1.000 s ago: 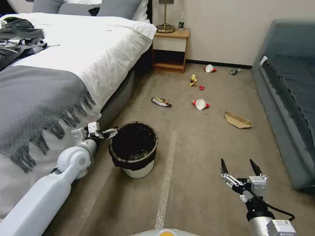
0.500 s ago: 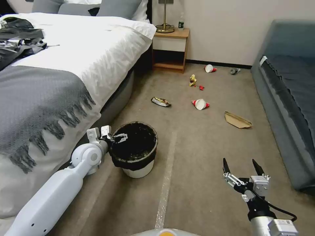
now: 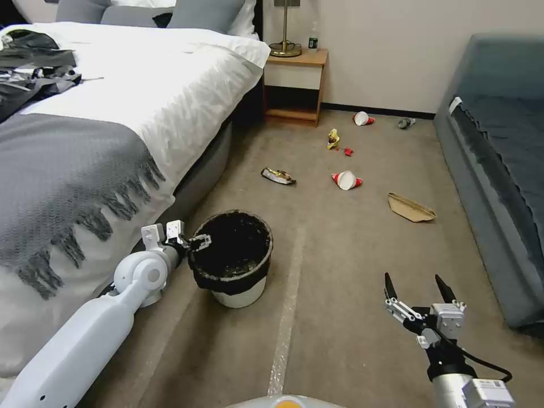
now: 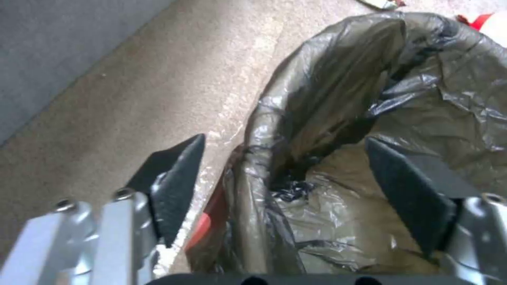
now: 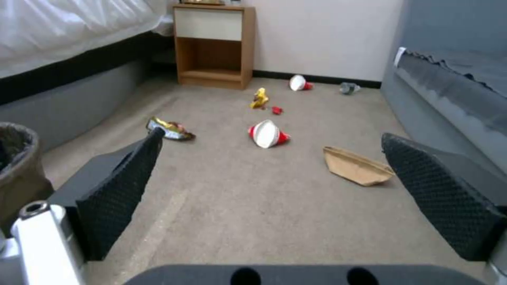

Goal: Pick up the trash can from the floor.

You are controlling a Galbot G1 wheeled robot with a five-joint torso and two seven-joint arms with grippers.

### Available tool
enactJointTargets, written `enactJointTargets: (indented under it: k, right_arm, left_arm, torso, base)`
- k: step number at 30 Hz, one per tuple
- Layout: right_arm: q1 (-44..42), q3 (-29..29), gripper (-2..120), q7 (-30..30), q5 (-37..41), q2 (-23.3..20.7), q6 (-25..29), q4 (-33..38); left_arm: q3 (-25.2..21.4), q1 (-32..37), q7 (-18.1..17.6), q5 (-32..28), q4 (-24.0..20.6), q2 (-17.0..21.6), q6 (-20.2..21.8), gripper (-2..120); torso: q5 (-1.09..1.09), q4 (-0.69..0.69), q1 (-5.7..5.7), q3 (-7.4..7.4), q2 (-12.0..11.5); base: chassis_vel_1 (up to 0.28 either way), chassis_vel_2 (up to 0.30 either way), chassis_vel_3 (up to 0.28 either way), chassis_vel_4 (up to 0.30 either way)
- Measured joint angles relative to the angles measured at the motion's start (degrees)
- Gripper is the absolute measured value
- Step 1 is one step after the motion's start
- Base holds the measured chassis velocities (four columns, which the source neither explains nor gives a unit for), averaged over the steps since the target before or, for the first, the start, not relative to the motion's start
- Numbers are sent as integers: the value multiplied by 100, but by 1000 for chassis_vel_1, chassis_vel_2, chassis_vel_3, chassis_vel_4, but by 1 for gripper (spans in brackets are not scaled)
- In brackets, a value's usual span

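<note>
Standing upright on the floor (image 3: 340, 294), the trash can (image 3: 238, 289) sits just beside the bed (image 3: 113, 113), its black bag (image 3: 226, 280) folded over the rim; the left gripper (image 3: 199, 242) is at that rim on the bed side, reaching in from the arm that lies along the bed's edge; in the left wrist view its jaws are spread wide and astride the rim, one finger (image 4: 177, 186) outside the wall over the carpet, the other over the bag-lined inside (image 4: 412, 198); whether either pad touches the bag cannot be told; a pale strip of tape (image 3: 286, 317) runs along the carpet on the can's far side from this claw.

Well apart from the can, the right gripper (image 3: 418, 289) is held level, well above the carpet, with its two black fingers parted wide and nothing between them; ahead of it lie a flattened brown paper bag (image 5: 356, 166) and a red-and-white paper cup (image 5: 267, 134); farther ahead are a crumpled snack wrapper (image 5: 170, 129), a yellow scrap (image 5: 259, 98), a second cup (image 5: 299, 82) and a wooden nightstand (image 5: 214, 43) against the wall; a grey-blue sofa (image 3: 498, 158) lies off to this claw's outer side.
</note>
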Motion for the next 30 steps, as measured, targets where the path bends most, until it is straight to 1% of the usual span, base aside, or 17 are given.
enactJointTargets:
  k: [3,4,7,8,9,13,14,17,18,20,30]
  right_arm:
    - [1,2,100,14,16,-1,2,8]
    - [1,2,100,14,16,-1,2,8]
    - [7,7,100,23,31,-8,2,8]
    - [8,8,100,24,35,-9,2,8]
    - [8,8,100,24,35,-9,2,8]
    - [14,10,100,28,54,-2,2,12]
    - [14,10,100,28,54,-2,2,12]
    - [14,9,100,29,55,3,1,13]
    - [14,9,100,29,55,3,1,13]
    - [14,9,100,33,55,4,1,11]
    - [33,12,100,38,55,6,1,-31]
  left_arm:
    - [6,2,-9,12,9,-2,48,55]
    - [6,2,-9,12,9,-2,48,55]
    - [2,14,-10,15,11,13,70,39]
    - [-2,16,-10,14,11,18,72,36]
    - [-2,16,-10,14,11,18,72,36]
    - [-29,22,-15,5,11,41,76,19]
    - [-29,22,-15,5,11,41,76,19]
    - [-42,30,-17,1,11,45,84,4]
    - [-42,30,-17,1,11,45,84,4]
    - [-52,37,-15,-2,26,41,86,0]
    - [-103,51,34,-6,35,17,83,0]
  torso:
    - [0,0,0,0,0]
    - [0,0,0,0,0]
    - [0,1,0,0,0]
    - [0,0,0,0,0]
    - [0,0,0,0,0]
    - [0,1,0,0,0]
    - [0,1,0,0,0]
    - [0,0,0,0,0]
    - [0,0,0,0,0]
    - [0,0,0,0,0]
    - [0,1,0,0,0]
  base:
    - [0,0,0,0]
    - [0,0,0,0]
    - [0,0,0,0]
    - [0,0,0,0]
    - [0,0,0,0]
    - [0,0,0,0]
    - [0,0,0,0]
    - [0,0,0,0]
    - [0,0,0,0]
    - [0,0,0,0]
    - [0,0,0,0]
